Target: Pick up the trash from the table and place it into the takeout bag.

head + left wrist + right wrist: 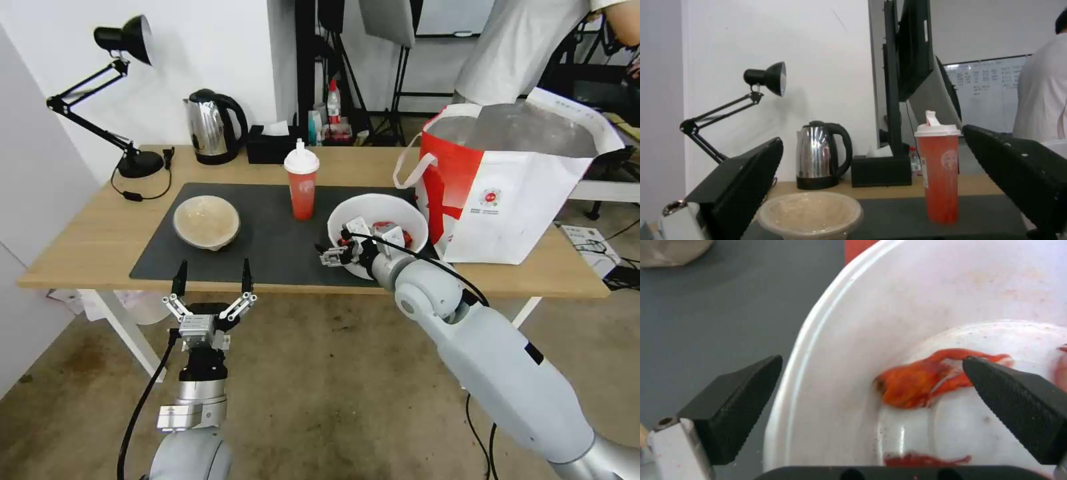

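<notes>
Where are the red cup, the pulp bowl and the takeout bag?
red cup [303,193]: head view, on the red body below the lid.
pulp bowl [206,221]: head view, on the inside of the bowl.
takeout bag [507,213]: head view, on the white front panel, beside the round logo.

Open mat [267,240] lies between the beige pulp bowl [207,221] and the red cup [301,181]. The takeout bag [507,193] stands seemingly touching the white bowl [393,213], crowding its right side; the bag's top gapes open.
</notes>
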You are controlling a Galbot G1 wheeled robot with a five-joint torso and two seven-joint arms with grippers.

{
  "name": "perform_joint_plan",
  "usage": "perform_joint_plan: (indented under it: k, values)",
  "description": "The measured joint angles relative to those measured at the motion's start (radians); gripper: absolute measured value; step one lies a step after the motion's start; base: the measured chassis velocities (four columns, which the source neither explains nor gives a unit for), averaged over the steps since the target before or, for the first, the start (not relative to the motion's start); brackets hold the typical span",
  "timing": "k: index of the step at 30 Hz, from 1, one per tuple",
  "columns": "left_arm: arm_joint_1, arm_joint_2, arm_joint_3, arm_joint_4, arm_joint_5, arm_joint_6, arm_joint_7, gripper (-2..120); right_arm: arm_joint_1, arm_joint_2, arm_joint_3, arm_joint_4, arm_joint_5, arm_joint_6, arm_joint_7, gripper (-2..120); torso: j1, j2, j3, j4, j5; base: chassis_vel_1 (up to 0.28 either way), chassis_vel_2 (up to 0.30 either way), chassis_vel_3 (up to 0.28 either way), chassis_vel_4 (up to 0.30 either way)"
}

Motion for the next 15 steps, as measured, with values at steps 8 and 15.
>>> perform_joint_plan:
  k: [8,15]
  values:
    - [0.002,-0.001,-0.002,0.0,0.0,-0.002,0.0,100,-0.005,-0.001,0.001,-0.013,-0.008,0.015,-0.003,95,0.0,0.0,0.0,-0.0001,0.0001,0.0,0.0,0.0,0.0]
    - [0.003,-0.003,-0.004,0.002,0.001,-0.003,0.0,100,-0.014,-0.005,0.006,-0.015,-0.035,0.035,-0.028,71,0.0,0.0,0.0,-0.0001,0.0,0.0,0.0,0.0,0.0]
